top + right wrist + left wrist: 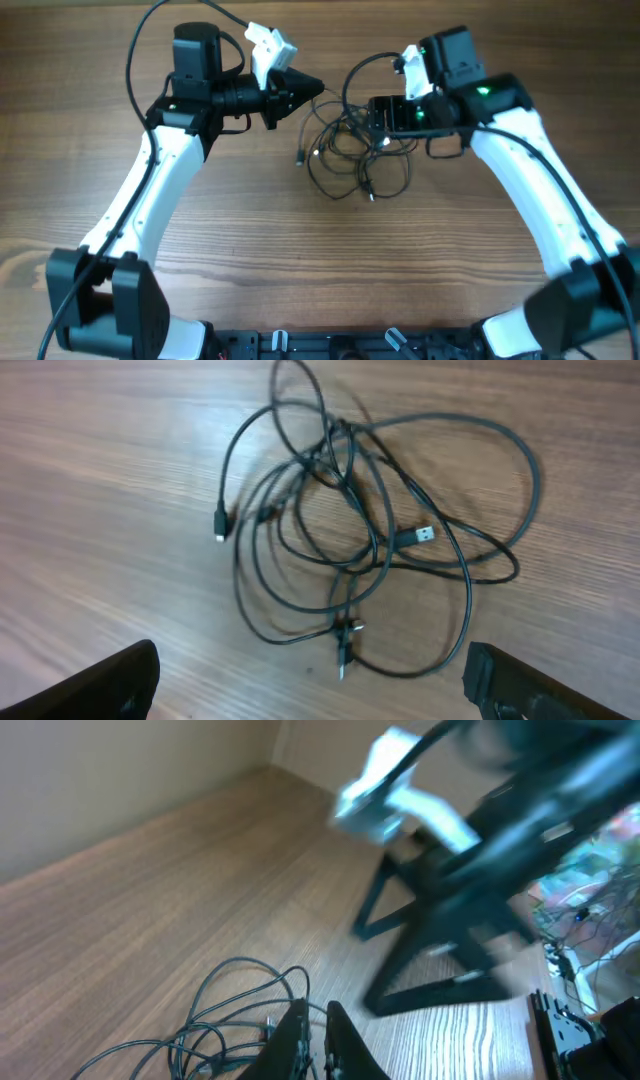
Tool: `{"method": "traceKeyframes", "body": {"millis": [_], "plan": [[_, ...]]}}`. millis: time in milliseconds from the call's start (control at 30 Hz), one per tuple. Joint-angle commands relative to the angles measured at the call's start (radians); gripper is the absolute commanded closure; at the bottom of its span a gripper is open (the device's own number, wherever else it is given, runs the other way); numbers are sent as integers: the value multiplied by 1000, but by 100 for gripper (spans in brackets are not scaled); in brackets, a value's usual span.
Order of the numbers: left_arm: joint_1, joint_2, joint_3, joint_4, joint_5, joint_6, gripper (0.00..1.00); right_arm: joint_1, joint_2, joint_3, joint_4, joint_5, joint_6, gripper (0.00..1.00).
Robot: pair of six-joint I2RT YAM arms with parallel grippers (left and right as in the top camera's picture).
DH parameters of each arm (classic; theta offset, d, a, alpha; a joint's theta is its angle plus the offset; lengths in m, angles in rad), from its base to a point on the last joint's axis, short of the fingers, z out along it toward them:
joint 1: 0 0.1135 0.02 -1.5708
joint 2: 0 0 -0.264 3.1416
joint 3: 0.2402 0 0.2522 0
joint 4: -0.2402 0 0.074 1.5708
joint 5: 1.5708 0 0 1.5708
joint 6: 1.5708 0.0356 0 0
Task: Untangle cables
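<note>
Cables (352, 150): a single loose tangle of thin black cords lying flat on the wooden table (300, 270), roughly midway between the two arms. The loops cross most densely at the tangle's upper middle (335, 450).

Plug ends: a silver USB plug (423, 536) lies inside the tangle's loops. A smaller plug (219, 530) trails free at one edge, and a third (342, 645) sits at the edge nearest the right wrist camera. The free ends probably offer the easiest strands to draw out first.

Right gripper (312, 652): hangs directly above the tangle, looking down on it.

Right fingers (120, 680): spread wide, one to each side of the tangle's near edge. Nothing is between them and they touch no cord. This looks like a stance for descending on a chosen strand.

Left gripper (305, 88): just beside the tangle's upper-left edge, with its tip pointing at the tangle.

Left fingers (295, 1040): clenched, with only a slit between them. In the left wrist view several loops (220, 1015) run right up to the fingers. Whether a strand is pinched there cannot be told.

Arrangement, judged: one arm sits at the tangle's edge and the other over its middle. This suits anchoring one cord while another is pulled apart from it.
</note>
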Motion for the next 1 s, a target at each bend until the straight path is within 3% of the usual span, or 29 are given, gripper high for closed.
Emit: {"method": "traceKeyframes", "body": {"millis": [0, 233, 600, 633, 667, 700, 767, 800, 867, 933, 967], "plan": [[36, -72, 2, -2, -38, -47, 92, 3, 94, 2, 37, 71, 20, 0], [102, -85, 2, -90, -40, -95, 83, 2, 252, 2, 126, 201, 33, 0], [112, -85, 2, -262, -40, -95, 82, -125, 393, 2, 274, 208, 20, 1], [112, -85, 2, -267, -40, -95, 82, -143, 394, 2, 274, 184, -2, 10], [112, -85, 2, -269, -40, -95, 82, -156, 394, 2, 274, 159, -17, 28], [112, -85, 2, -269, -40, -95, 82, -165, 394, 2, 272, 136, -21, 37], [111, -85, 2, -267, -40, -95, 82, -179, 394, 2, 257, 96, -21, 82], [111, -85, 2, -268, -40, -95, 82, -179, 394, 2, 248, 86, -21, 96], [111, -85, 2, -268, -40, -95, 82, -173, 394, 2, 227, 71, -22, 96], [111, -85, 2, -269, -40, -95, 83, -169, 394, 2, 209, 71, -21, 72], [111, -85, 2, -271, -40, -95, 83, -169, 394, 2, 206, 71, -20, 65]]}}
